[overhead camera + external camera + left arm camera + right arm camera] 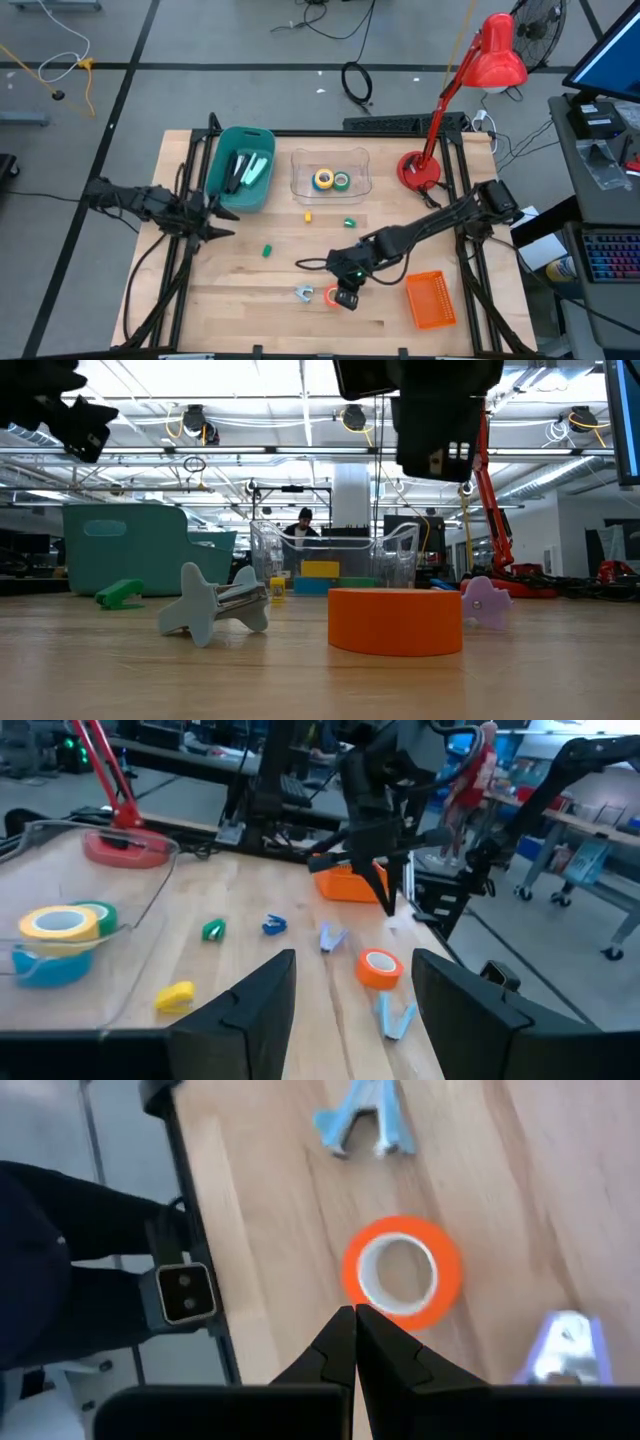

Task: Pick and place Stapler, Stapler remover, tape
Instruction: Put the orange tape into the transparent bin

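An orange roll of tape [332, 294] lies flat near the table's front edge, with a pale blue stapler remover [304, 292] just left of it. My right gripper [355, 1320] hangs shut above the roll's [403, 1273] near rim, clear of it; in the low view its dark body [437, 415] stands well above the roll [395, 620]. My left gripper [350, 1010] is open and level at the table's left side, beside the teal bin [240, 182]. A small green stapler [267, 250] lies on the wood. Yellow tape [323, 180] and green tape [342, 181] lie in the clear container [331, 160].
An orange basket [431, 300] sits at the front right and a red desk lamp [420, 170] at the back right. Small yellow [308, 215] and green [350, 222] staplers lie mid-table, and a lavender stapler remover sits beside the orange roll. The teal bin holds green and black items [247, 168].
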### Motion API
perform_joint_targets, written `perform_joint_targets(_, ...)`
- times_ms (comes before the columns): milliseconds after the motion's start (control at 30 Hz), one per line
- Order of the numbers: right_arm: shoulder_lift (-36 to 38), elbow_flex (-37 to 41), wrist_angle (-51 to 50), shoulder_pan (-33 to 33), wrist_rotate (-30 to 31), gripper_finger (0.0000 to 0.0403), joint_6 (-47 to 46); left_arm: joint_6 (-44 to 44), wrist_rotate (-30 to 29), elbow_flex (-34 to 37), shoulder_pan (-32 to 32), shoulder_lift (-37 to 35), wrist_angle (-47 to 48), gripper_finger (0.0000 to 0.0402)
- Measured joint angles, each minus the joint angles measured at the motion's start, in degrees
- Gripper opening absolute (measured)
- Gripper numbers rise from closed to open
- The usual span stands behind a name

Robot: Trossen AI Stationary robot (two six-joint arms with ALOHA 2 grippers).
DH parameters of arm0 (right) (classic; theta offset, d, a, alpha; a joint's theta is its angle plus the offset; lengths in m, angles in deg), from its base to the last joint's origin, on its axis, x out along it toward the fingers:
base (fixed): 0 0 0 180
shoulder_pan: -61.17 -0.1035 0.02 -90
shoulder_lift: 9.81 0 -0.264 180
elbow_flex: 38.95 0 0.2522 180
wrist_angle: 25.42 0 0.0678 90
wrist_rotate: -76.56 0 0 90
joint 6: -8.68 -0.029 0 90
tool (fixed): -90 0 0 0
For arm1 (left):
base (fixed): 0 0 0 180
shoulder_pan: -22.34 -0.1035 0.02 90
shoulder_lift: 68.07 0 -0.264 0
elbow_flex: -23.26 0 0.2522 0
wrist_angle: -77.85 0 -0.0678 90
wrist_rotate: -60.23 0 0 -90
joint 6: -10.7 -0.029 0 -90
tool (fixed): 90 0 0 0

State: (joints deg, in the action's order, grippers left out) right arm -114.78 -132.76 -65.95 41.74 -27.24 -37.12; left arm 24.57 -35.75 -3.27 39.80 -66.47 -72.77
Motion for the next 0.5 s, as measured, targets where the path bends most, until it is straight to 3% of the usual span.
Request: perform_joint_targets(500, -0.1, 0.1, -1.5, 3.3, -8.0, 0.0015, -2.6, -0.2, 0.0, 2.7, -0.2, -0.2, -0.3, 0.0205)
